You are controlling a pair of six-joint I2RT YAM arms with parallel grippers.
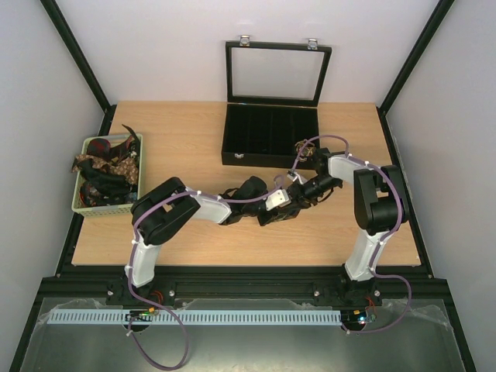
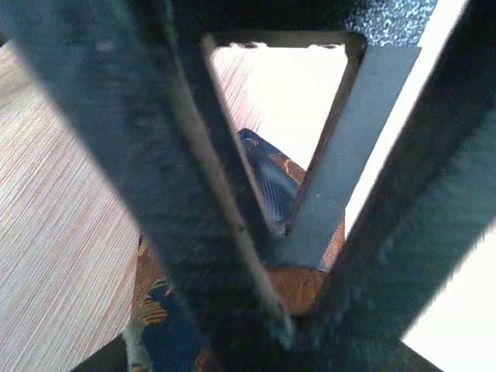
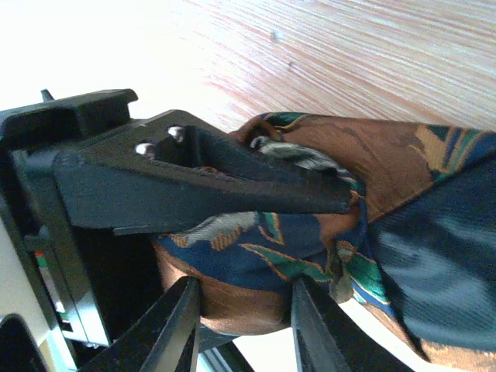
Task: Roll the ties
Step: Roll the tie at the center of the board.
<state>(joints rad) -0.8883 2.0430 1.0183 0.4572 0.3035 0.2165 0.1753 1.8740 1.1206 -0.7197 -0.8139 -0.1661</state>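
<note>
A brown, blue and green patterned tie (image 3: 310, 256) is bunched into a partial roll between my two grippers at the middle of the table. My right gripper (image 3: 263, 248) is shut on this roll, one finger (image 3: 232, 186) on either side of it. My left gripper (image 2: 302, 298) is open around the same tie (image 2: 267, 174), its fingers wide apart. In the top view both grippers, left (image 1: 280, 203) and right (image 1: 304, 192), hide most of the roll; another, rolled tie (image 1: 301, 147) lies in the box's front right corner. More ties (image 1: 105, 167) lie in the basket.
A pale green basket (image 1: 81, 203) stands at the table's left edge. A black compartmented box (image 1: 271, 133) with its glass lid (image 1: 277, 74) raised stands at the back centre. The table's front edge (image 1: 248, 263) runs just ahead of the arm bases.
</note>
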